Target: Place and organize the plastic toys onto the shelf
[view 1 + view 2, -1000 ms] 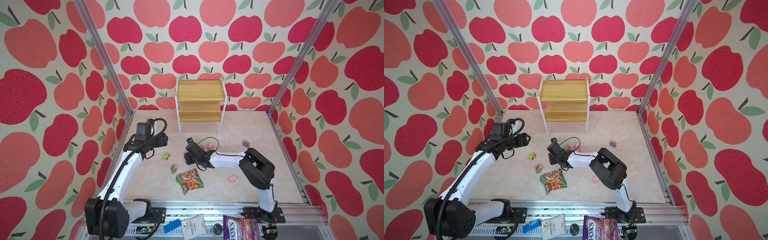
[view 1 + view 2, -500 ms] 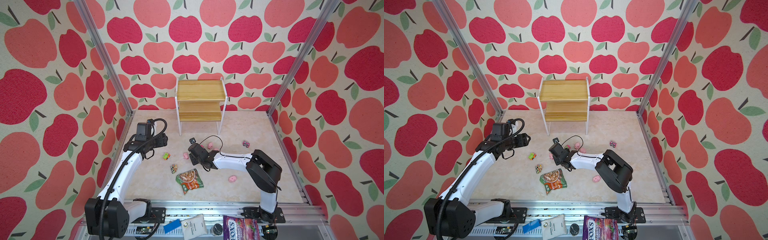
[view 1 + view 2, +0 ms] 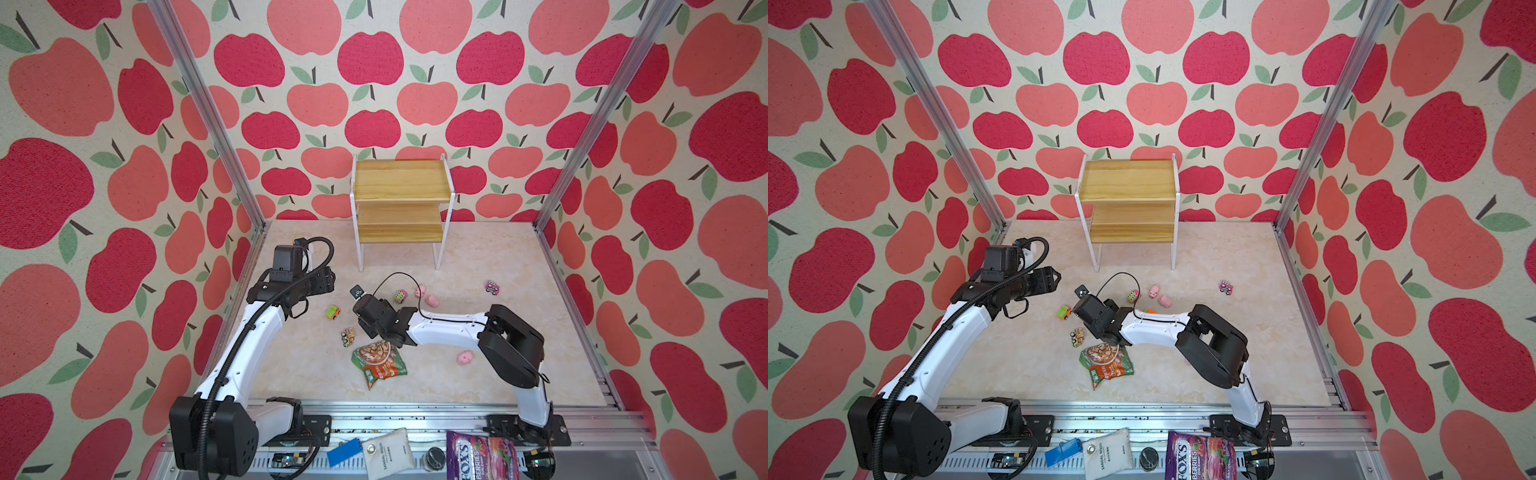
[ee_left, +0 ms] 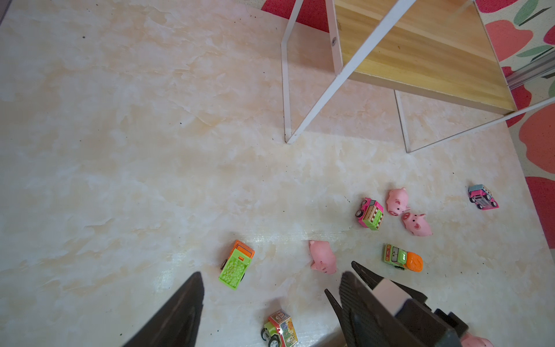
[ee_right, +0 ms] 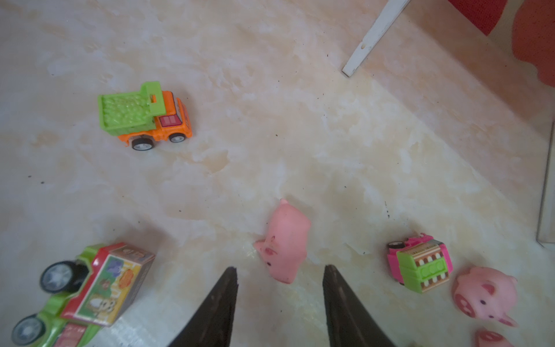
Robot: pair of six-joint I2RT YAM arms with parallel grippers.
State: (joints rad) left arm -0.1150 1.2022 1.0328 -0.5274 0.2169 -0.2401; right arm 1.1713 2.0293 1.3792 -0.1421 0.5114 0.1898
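Pink and small, a pig (image 5: pixel 285 243) lies on the pale marbled tabletop (image 5: pixel 270 90), one end just reaching between the dark fingertips of the right gripper (image 5: pixel 280 268). The jaws stand apart on either side of it with a gap each way, so that claw is released and grasps nothing. Other toys are scattered around it. An orange dump truck (image 3: pixel 332 311) with a green bed sits toward the left arm. A boxy truck (image 3: pixel 348 336) with picture sides lies nearer the front, just beside a green-and-orange snack packet (image 3: pixel 378 361). A pink-and-green truck (image 3: pixel 400 296) is tipped over beyond the right wrist, with a second pig (image 3: pixel 421 290) and a third pig (image 3: pixel 432 300) close together past it, and a pink truck (image 3: pixel 491 287) is well off to the right. A fourth pig (image 3: pixel 465 357) sits by the right arm's elbow. The left wrist view also shows a green truck with an orange drum (image 4: pixel 402 258) near the right gripper. The left gripper (image 3: pixel 1054 279) hangs over the table near the left wall, jaws spread wide, holding nothing. The shelf (image 3: pixel 401 195) stands at the back against the apple wallpaper (image 3: pixel 374 58), well apart from every toy.
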